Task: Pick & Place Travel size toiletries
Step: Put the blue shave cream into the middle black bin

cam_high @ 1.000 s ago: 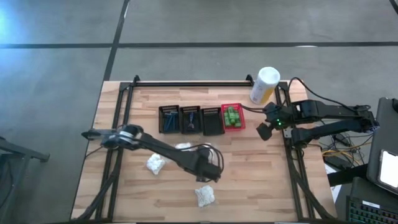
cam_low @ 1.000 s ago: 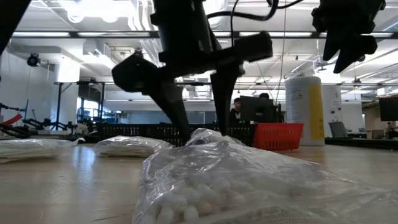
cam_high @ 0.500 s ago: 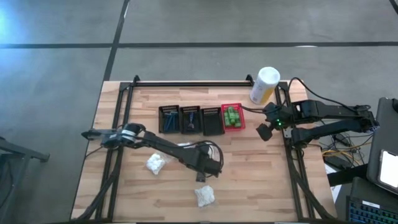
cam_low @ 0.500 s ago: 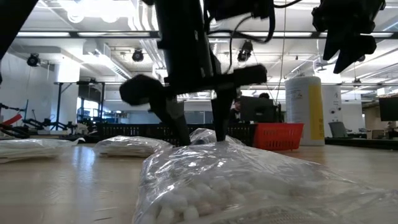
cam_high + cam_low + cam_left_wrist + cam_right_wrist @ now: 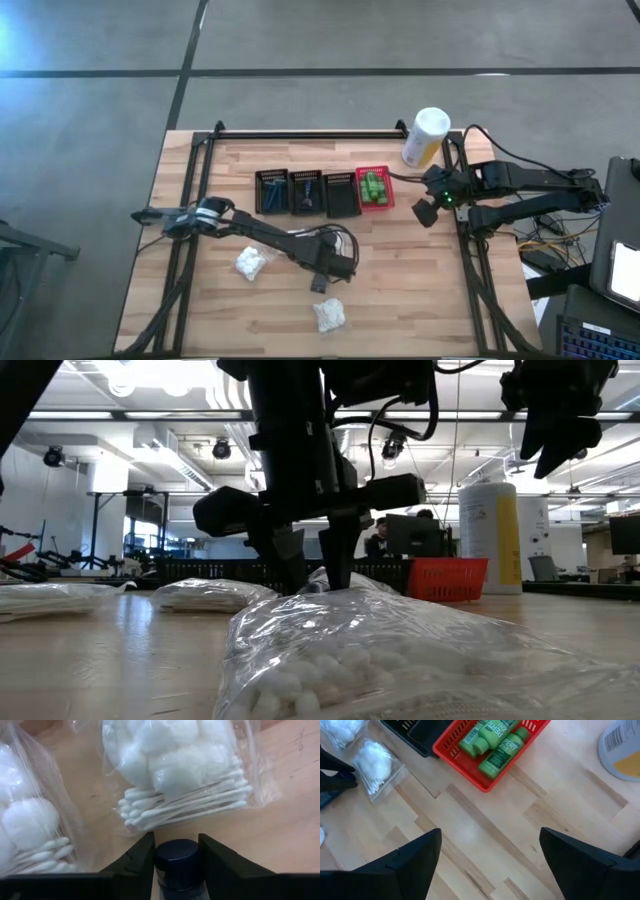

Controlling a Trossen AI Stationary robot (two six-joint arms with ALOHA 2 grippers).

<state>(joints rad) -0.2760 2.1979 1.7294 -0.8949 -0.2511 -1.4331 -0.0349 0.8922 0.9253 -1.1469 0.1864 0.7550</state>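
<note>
I have the left gripper (image 5: pixel 176 851) down mid-table, fingers (image 5: pixel 141 856) closed against a dark blue tube (image 5: pixel 177 862) beside the cotton bags (image 5: pixel 182 767). I have only just closed on it, though grip depth is hard to judge. Right gripper (image 5: pixel 490 862) waits wide open, empty, near the red basket (image 5: pixel 470 772).

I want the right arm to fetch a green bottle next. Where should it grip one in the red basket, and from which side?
Grip the body of the nearest green bottle, likely from straight above: the bottles lie flat, side by side, and the red basket walls block a sideways approach. The right gripper hangs open nearby.
</note>
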